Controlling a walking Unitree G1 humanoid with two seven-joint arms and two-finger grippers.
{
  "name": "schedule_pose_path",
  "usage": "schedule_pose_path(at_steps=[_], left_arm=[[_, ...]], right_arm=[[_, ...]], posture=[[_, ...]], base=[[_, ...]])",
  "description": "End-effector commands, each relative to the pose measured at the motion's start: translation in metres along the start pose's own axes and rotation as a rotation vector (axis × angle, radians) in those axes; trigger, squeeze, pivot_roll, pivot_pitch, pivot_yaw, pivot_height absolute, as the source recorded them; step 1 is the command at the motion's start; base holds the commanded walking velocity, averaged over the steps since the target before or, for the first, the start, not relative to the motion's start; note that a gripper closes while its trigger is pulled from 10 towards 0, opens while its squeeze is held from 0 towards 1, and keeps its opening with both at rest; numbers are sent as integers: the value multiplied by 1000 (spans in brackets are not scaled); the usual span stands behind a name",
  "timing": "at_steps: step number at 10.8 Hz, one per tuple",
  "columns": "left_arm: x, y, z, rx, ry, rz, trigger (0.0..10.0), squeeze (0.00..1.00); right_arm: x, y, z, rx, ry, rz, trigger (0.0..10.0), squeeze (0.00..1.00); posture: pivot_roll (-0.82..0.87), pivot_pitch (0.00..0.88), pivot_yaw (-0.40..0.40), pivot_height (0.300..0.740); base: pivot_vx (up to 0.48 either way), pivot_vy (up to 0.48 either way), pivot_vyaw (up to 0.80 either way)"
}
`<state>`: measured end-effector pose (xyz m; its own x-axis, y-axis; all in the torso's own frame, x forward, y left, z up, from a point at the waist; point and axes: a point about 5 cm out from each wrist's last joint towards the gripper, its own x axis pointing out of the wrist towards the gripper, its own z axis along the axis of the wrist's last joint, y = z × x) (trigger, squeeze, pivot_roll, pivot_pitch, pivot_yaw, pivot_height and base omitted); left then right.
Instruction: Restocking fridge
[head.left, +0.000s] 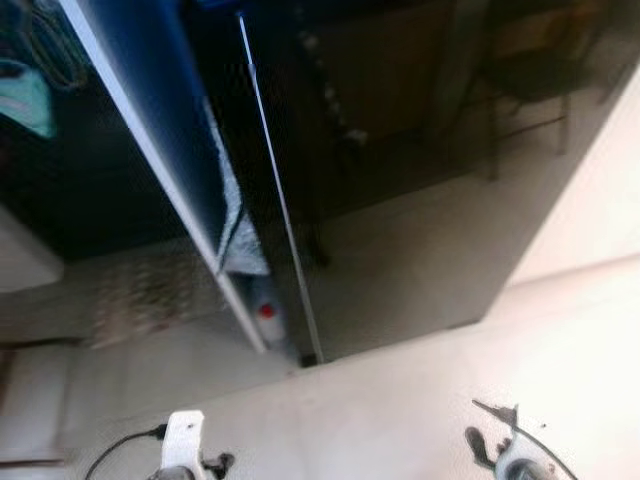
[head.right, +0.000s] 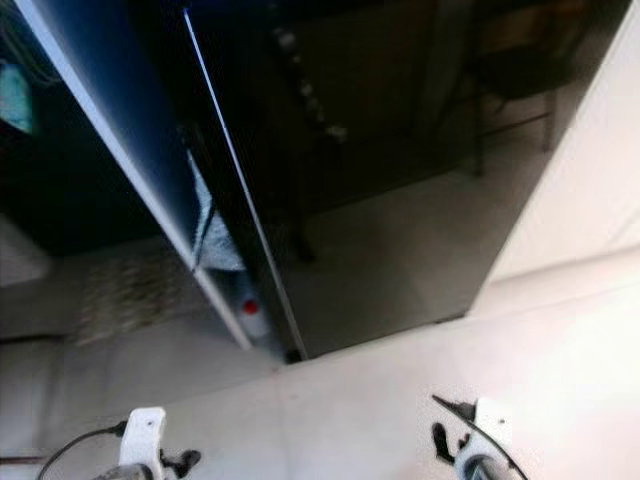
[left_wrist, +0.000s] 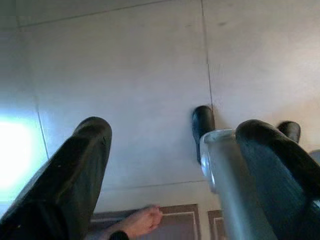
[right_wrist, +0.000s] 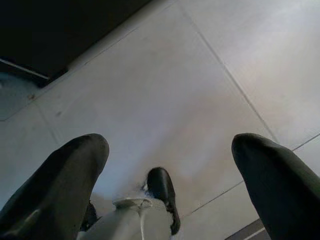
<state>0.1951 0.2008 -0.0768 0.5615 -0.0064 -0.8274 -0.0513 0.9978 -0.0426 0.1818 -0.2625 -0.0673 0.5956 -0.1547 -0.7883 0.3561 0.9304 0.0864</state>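
Facing fridge (head.left: 420, 180), door (head.left: 150, 130) shut | bottle (head.left: 267, 318) low in gap beside fridge | left hand (left_wrist: 165, 165) wide open, empty, over floor (left_wrist: 130, 75) | right hand (right_wrist: 167, 170) wide open, empty | person's foot on floor.

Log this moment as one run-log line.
fridge: door shut | bottle: low in the gap beside the fridge | left pincer: open, empty, over floor | right pincer: open, empty, over floor

The glossy black fridge (head.left: 420, 180) stands ahead of both arms, its door (head.left: 150, 130) shut. A red-capped bottle (head.left: 268, 318) sits low in the gap beside the fridge, just beyond the left arm. The right arm (head.left: 515, 455) hangs over pale floor tiles (head.left: 400, 400).
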Motion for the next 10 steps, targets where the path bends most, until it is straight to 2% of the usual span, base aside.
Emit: schedule_pose_path(at_steps=[1,3,5,8,10], left_arm=[[-2,6,-7,12,25,17,10000,0],[-2,7,-8,16,27,19,10000,0],[-2,7,-8,19,29,18,10000,0],[-2,6,-9,14,28,14,10000,0],[-2,5,-11,12,30,11,10000,0]], right_arm=[[0,3,-2,-16,12,13,10000,0],[0,3,-3,-25,10,15,10000,0],[0,4,-3,-44,11,38,10000,0],[0,3,-4,-24,17,30,10000,0],[-1,2,-5,-14,16,29,10000,0]], posture=[[-146,44,91,740],[-148,36,97,740],[-151,32,100,740],[-149,22,94,740],[-149,24,89,740]], base=[[0,292,0],[0,294,0],[0,289,800],[0,289,750],[0,289,0]])
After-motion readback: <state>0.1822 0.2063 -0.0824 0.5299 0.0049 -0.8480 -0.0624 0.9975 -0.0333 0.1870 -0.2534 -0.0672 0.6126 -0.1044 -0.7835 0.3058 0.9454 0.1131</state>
